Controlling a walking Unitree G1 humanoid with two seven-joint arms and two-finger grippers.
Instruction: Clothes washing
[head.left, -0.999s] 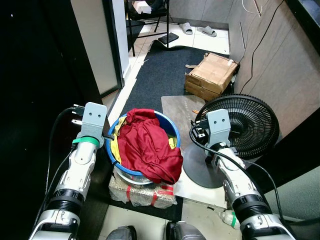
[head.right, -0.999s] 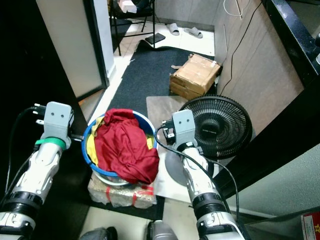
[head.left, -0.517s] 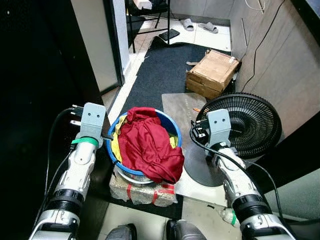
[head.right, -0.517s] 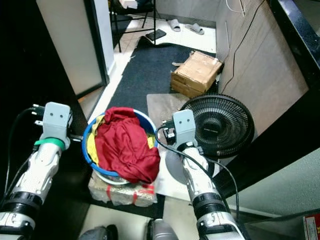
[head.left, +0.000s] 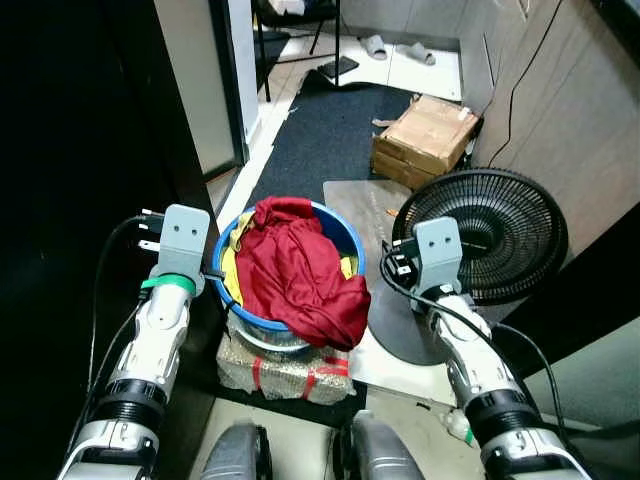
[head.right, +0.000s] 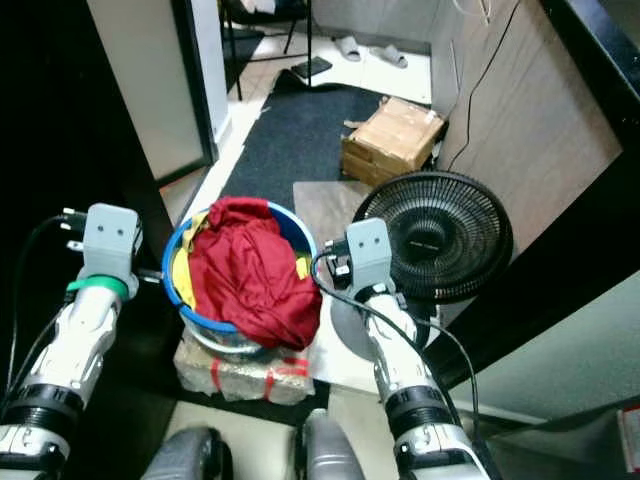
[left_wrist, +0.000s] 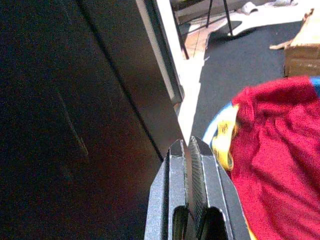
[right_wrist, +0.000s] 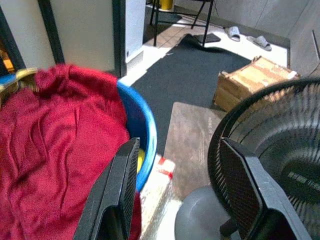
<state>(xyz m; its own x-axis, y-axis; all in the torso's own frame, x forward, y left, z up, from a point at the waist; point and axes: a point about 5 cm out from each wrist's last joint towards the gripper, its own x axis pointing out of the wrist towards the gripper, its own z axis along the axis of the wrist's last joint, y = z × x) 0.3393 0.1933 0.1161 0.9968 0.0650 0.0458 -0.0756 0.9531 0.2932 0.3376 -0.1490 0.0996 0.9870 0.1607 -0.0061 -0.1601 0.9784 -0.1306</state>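
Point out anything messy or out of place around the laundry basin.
The red garment spills over the blue basin rim toward the fan. The basin itself perches on a wrapped bundle, not the floor.

Head views: sharp and unevenly lit; daylight whitens the pale tiled floor (head.left: 420, 70) beyond the doorway, while the tall black panel (head.left: 70, 200) sits in near-total shadow. Wrist views: softer and grainier, with the crumpled red cloth (right_wrist: 55, 150) slightly blurred.

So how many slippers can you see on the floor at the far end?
2. One slipper lies on the pale floor past the dark carpet, and the other slipper lies just to its right. More may be hidden out of view.
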